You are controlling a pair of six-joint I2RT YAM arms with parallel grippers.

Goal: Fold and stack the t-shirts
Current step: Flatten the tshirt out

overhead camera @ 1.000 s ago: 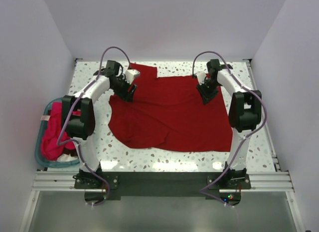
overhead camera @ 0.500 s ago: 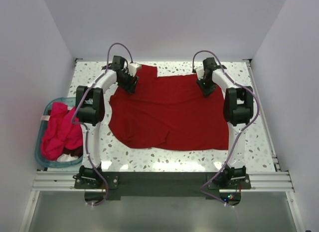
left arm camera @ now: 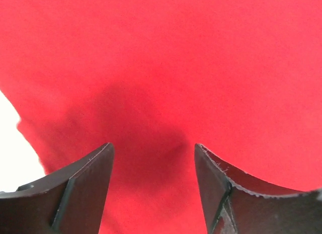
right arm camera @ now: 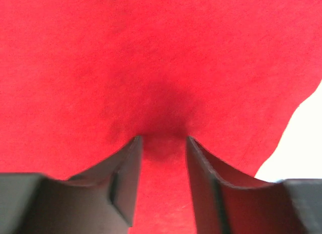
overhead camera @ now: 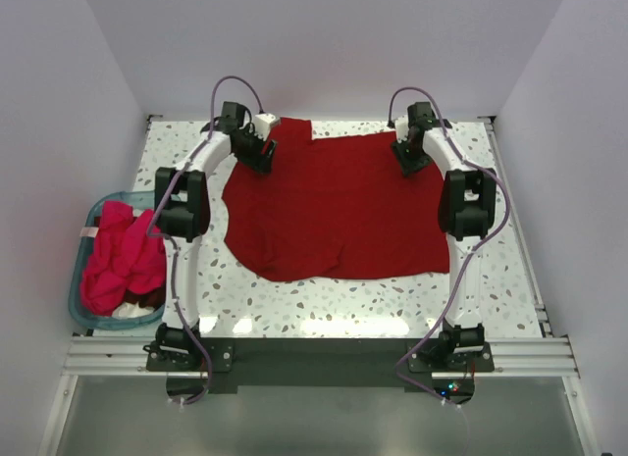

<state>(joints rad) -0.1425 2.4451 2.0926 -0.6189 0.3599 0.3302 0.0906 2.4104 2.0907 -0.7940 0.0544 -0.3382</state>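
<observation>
Cropping crimson t-shirt (overhead camera: 334, 206) edges, both wrist views.

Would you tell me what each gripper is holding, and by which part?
Apparently nothing: the left gripper and right gripper stand open over far corners of the crimson t-shirt.

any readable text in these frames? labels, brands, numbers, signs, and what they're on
No readable text in any view.
Crimson t-shirt: plain, no print or visible tag.
Pink-red shirts in the teal basket: plain, nothing legible.
Arms: any markings are too small to read from the top view.
Both wrist views: only bare red cloth.
</observation>
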